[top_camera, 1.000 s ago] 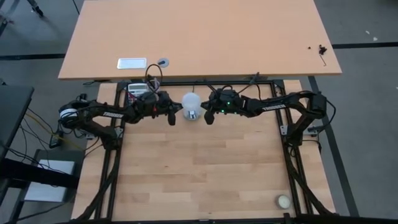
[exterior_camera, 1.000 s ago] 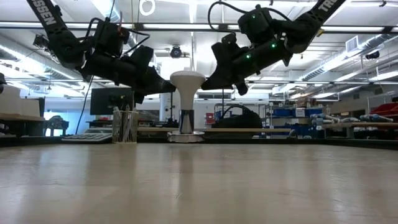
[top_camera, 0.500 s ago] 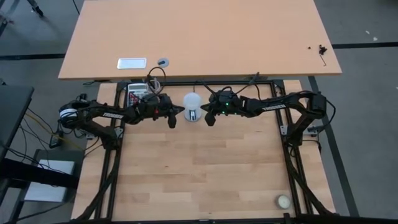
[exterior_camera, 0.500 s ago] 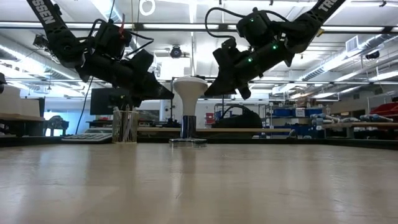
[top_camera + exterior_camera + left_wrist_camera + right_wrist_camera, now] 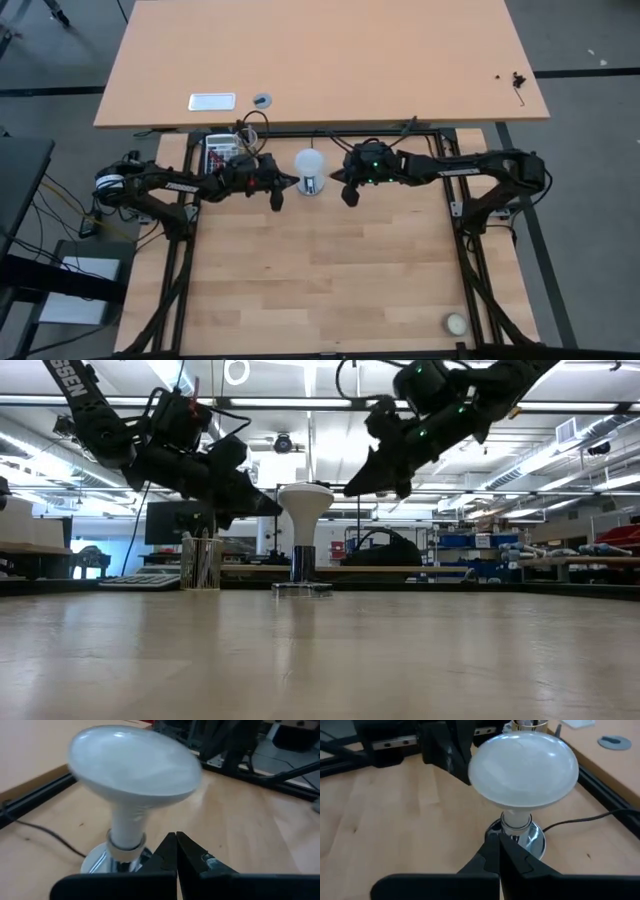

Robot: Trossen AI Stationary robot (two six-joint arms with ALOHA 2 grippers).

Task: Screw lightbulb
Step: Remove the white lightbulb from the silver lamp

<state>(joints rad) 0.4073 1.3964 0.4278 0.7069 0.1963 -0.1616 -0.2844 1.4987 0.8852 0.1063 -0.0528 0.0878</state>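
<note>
The white frosted lightbulb [image 5: 309, 163] stands upright at the far middle of the table, its neck in the round silver socket disc [image 5: 98, 862], which lies flat on the wood. It also shows in the low view [image 5: 305, 500] and the right wrist view [image 5: 522, 767]. My left gripper [image 5: 290, 181] is shut and empty, raised just left of the bulb's neck; in the left wrist view [image 5: 176, 839] a gap shows between them. My right gripper [image 5: 346, 192] is shut and empty, higher and farther off to the bulb's right, as the low view [image 5: 352, 488] shows.
A small cream roll of tape lies at the table's near right corner. A black frame rail [image 5: 330, 133] runs along the far edge, with a cable [image 5: 590, 820] on the wood by the socket. A second tabletop [image 5: 320, 60] lies beyond. Bare wood spreads toward the near edge.
My right gripper has drawn back from the bulb toward the table's right edge and risen. My left gripper has come down a little. The bulb and its socket disc have sunk slightly in the low view, and the disc now lies flat.
</note>
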